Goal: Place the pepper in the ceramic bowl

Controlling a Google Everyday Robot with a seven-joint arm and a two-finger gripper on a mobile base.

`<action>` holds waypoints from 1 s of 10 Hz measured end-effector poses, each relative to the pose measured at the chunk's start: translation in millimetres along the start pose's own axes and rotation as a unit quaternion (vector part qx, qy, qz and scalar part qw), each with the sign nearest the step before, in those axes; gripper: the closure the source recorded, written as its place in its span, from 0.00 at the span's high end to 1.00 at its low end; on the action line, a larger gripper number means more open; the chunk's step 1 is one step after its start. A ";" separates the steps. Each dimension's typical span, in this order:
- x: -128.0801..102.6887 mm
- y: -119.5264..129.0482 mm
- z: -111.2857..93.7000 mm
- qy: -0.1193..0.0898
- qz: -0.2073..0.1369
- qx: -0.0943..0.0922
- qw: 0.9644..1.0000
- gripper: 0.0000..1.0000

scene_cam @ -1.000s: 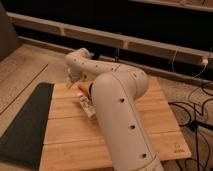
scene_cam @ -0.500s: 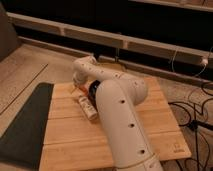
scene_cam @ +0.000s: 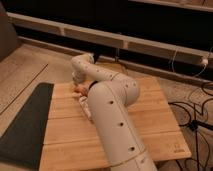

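Observation:
My white arm [scene_cam: 116, 120] rises from the front of the wooden table [scene_cam: 150, 125] and bends back to the far left corner. My gripper [scene_cam: 78, 84] hangs there from the wrist [scene_cam: 82, 63], low over the table. A small red-orange piece, the pepper [scene_cam: 79, 89], shows right at the gripper's tip; I cannot tell whether it is held or lying on the wood. The ceramic bowl is not in view; the arm may hide it.
A pale cream bottle [scene_cam: 85, 106] lies on the table against the arm's left side. A dark mat [scene_cam: 24, 125] lies on the floor to the left. Cables [scene_cam: 196, 117] run on the floor to the right. A low ledge [scene_cam: 125, 40] runs behind.
The wrist has shifted slightly right over the table's far left corner. The gripper has come down by the pepper and the bottle has not moved.

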 end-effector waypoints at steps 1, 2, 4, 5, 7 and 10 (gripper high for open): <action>6.7 1.5 6.0 0.016 0.003 -0.004 1.000 0.51; 12.3 2.6 11.3 0.027 0.009 -0.008 1.000 0.41; 17.6 -0.1 17.5 0.041 0.018 -0.012 0.999 0.19; 16.4 -3.8 17.8 0.047 0.016 -0.004 0.999 0.05; 7.4 -6.5 13.7 0.048 0.009 0.012 0.999 0.00; -24.1 -14.0 -13.4 0.019 -0.005 0.043 0.999 0.00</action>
